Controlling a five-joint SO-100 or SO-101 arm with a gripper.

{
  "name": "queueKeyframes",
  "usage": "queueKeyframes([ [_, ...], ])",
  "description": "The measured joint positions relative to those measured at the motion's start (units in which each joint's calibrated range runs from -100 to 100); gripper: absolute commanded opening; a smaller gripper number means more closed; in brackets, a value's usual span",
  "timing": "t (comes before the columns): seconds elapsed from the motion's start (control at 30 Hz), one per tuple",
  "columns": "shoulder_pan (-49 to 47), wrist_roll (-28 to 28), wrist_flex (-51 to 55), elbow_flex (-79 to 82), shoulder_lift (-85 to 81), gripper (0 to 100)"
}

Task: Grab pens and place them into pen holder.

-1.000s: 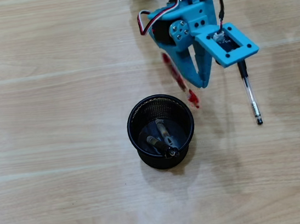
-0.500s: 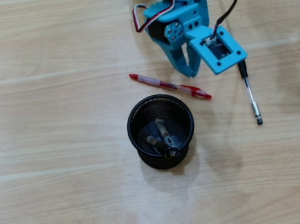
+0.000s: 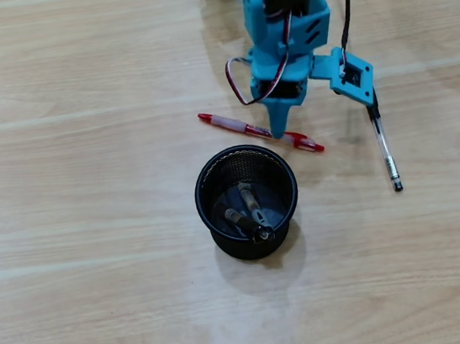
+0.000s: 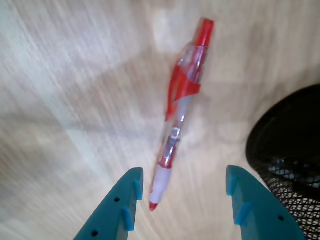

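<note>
Lying between the spread gripper (image 4: pixel 182 182) fingers, a red pen (image 4: pixel 182 107); beside it, the mesh pen holder (image 3: pixel 209 200) holds seemingly two pens (image 3: pixel 246 212).

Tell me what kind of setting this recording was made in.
Probably a desk or hobby workbench, not a factory. A pale wood-grain table carries only stationery: a black mesh pen holder with pens inside, a red pen and a black pen. The small blue arm's hand hangs open over the red pen.

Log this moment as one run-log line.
pincer: open, over red pen | holder: two pens inside | black pen: on table
</note>
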Motion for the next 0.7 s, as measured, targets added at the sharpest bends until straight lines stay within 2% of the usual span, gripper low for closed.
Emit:
queueKeyframes([
  [0.27,1.4,0.9,-5.3,8.1,3.4,17],
  [0.4,3.3,3.0,-5.3,8.4,3.5,17],
  [0.7,6.4,3.3,-6.7,8.9,3.5,16],
])
